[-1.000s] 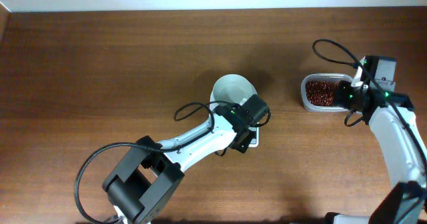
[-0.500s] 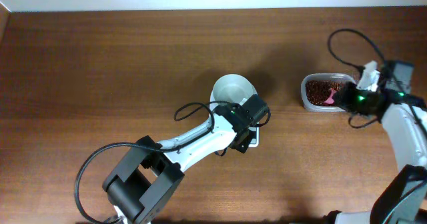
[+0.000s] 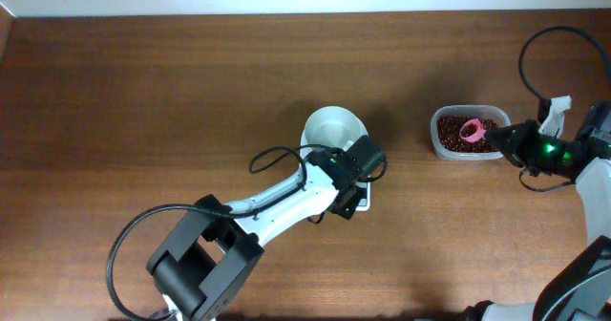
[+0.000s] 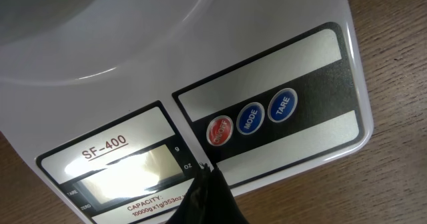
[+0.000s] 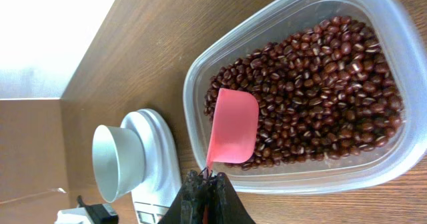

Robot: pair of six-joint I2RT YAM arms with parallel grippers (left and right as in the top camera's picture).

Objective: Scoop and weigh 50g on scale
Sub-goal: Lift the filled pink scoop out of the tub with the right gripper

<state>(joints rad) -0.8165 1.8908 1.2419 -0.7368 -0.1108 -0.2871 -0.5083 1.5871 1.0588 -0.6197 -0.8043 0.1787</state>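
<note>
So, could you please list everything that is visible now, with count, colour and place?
table: 1, brown wood, under everything
scale: 1, white, table centre
buttons: 3, one red and two blue, on scale front
bowl: 1, white, on scale
tub: 1, clear, near right hand
beans: many, red-brown, in tub
spoon: 1, pink, on beans, handle in right hand
left hand: 1, black, shut, over scale front
right hand: 1, black, shut on spoon, at tub edge

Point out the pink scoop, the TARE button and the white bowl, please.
pink scoop (image 5: pixel 234 127): right wrist view, middle of its blade.
TARE button (image 4: pixel 283 105): left wrist view, centre of the blue button.
white bowl (image 3: pixel 333 131): overhead view, its inside.
</note>
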